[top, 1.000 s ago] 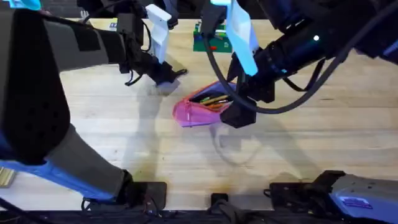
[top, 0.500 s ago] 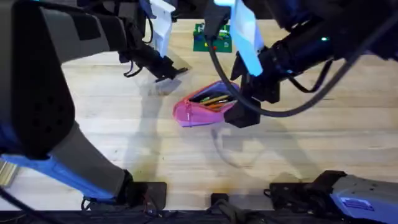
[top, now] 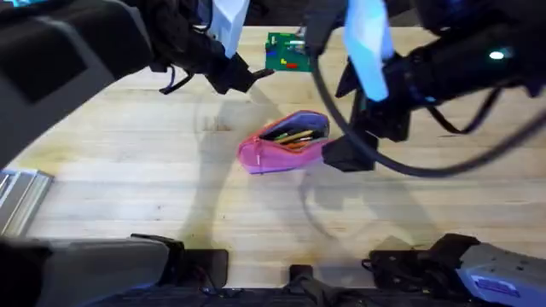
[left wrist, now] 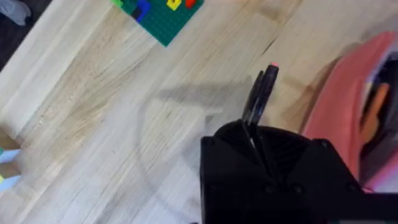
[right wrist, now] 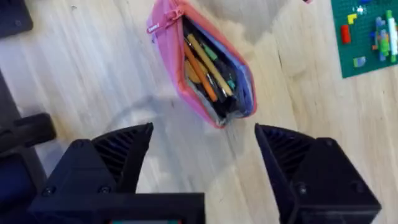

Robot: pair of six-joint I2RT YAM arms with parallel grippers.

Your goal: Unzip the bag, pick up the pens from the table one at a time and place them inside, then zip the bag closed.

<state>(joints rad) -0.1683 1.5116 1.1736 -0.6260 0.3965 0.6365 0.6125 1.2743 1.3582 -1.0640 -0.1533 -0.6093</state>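
one pink bag (top: 283, 142) lies near the middle of the table (top: 128, 170), its long zipper drawn open so the mouth gapes. inside it, in the right wrist view, sit several slim things packed lengthwise: orange, tan, green and dark ones, too crowded to tell one pen from another. the bag (right wrist: 208, 68) shows a pink outer wall and a bluish lining along the far lip, and a zipper pull (right wrist: 157, 26) hangs at one end.

the right gripper (right wrist: 202, 155) hangs above the bag, clear of it, its two black fingers (right wrist: 118, 155) spread wide with bare table between them. in the overhead view the right gripper (top: 350, 153) sits just beside the bag's right end, and whether it touches the fabric cannot be told from there.

the left gripper (left wrist: 258, 134) is up off the table, well apart from the bag on its far left side, and pinches a black pen (left wrist: 260, 96) that sticks out past the fingers; the pen's end shows a small pink or red tip. in the overhead view the left gripper (top: 230, 75) shows with the dark pen (top: 256, 75) pointing right.

a green building-block plate (top: 286, 51) with small coloured bricks lies at the far edge of the table, behind the bag.
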